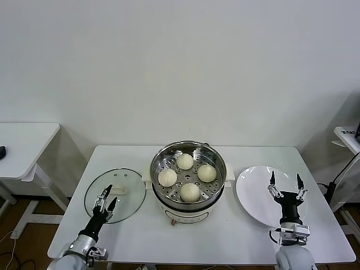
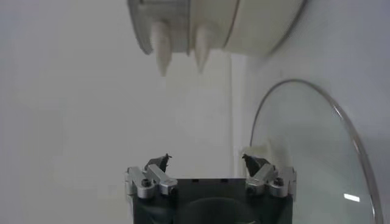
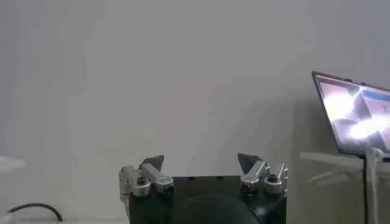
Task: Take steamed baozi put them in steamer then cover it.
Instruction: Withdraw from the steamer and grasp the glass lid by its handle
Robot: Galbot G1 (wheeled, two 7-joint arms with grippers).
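A: On the white rectangular counter [image 1: 135, 233], the round shiny stainless-steel steamer [image 1: 189, 166] sits mid-counter, holding four cream-white pleated baozi [image 1: 190, 192].

B: The clear round glass cover [image 1: 130, 188] lies flat toward the left edge, a flat white plate [image 1: 253, 194] toward the right.

A: The left pincer [image 1: 108, 199] hovers over the cover, fingers apart; the right pincer [image 1: 286, 183] over the plate, also apart, empty.

Counted in the head view: four steamed baozi [image 1: 184, 161] [image 1: 207, 173] [image 1: 167, 177] [image 1: 190, 192] at the centre of the frame, all inside one steamer [image 1: 217, 156]. One cover [image 1: 130, 185] at lower left and one white plate [image 1: 253, 194] at lower right, both on one white table [image 1: 236, 230]; one second table [image 1: 25, 143] at the left edge. Two grippers, the left gripper [image 1: 109, 196] at lower left and the right gripper [image 1: 286, 181] at lower right, both spread wide.
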